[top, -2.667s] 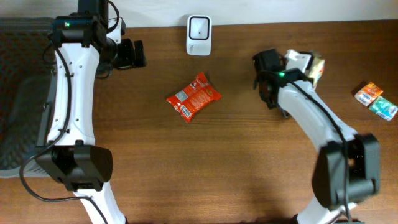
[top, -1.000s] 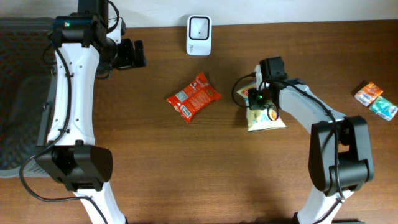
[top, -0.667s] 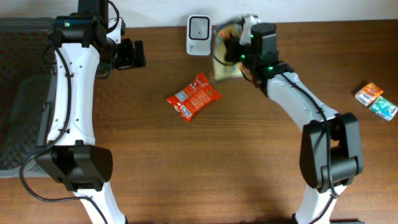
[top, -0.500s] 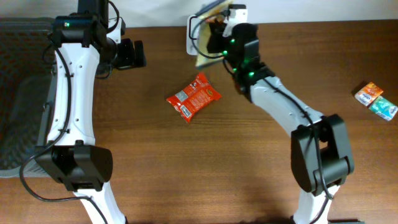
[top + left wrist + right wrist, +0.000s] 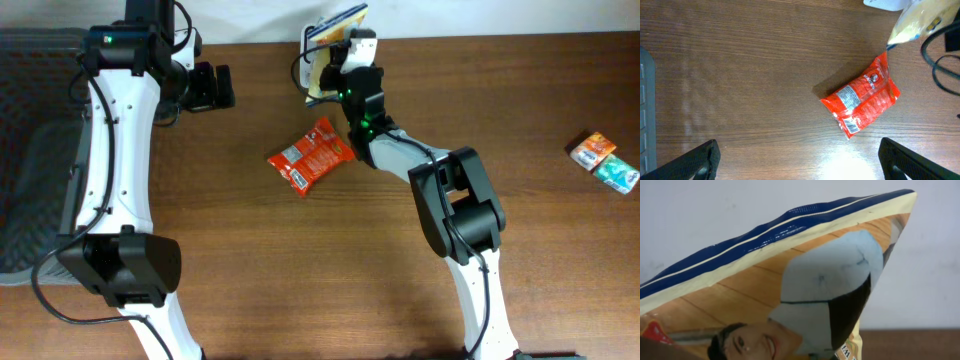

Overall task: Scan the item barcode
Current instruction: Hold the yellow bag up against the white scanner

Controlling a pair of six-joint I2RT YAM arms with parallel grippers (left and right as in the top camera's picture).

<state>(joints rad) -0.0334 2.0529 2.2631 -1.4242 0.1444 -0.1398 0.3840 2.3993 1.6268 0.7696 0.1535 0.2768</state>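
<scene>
Two small packs (image 5: 593, 150) far right on the table (image 5: 300, 280), well apart from everything else. At the back edge, right gripper (image 5: 347, 47) pressed together on the bag (image 5: 336, 28). Holds it lifted and tilted in front of the white scanner (image 5: 884, 3), hiding most of that from overhead. Touching or apart: cannot tell. Bag's blue-edged yellow print fills the right wrist view. Near the middle, red packet (image 5: 311, 154) flat on the wood, close to the bag's lower corner but clear of it. Left gripper (image 5: 222, 88) at the back left, fingers (image 5: 697, 160) spread wide, pinching nothing, well apart from the packet. Grey tray (image 5: 25, 150) at the left edge.
</scene>
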